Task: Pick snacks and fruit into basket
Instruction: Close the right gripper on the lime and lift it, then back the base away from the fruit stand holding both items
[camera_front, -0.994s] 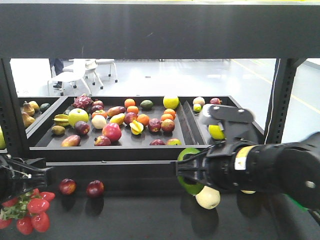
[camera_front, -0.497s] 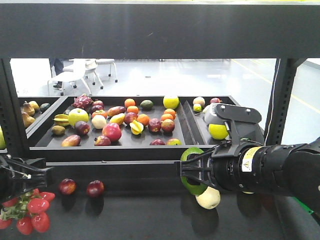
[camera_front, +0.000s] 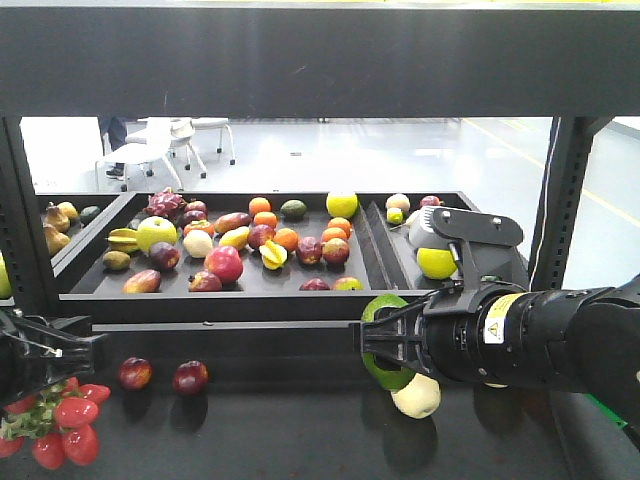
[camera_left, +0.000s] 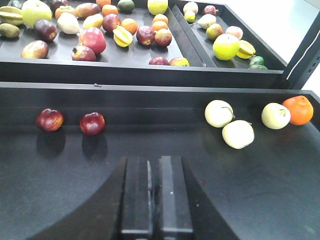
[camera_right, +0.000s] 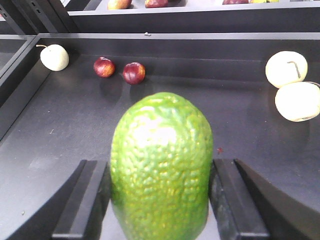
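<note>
1 upright green bell pepper in right hand (camera_right: 159, 200).

Lab hall: black shelving (camera_front: 320, 60), polished floor (camera_front: 400, 160).

Two plums (camera_left: 71, 122) lie side by side at the lower tray's (camera_left: 165, 145) left; two pears (camera_left: 229, 124) touch at its right.
</note>
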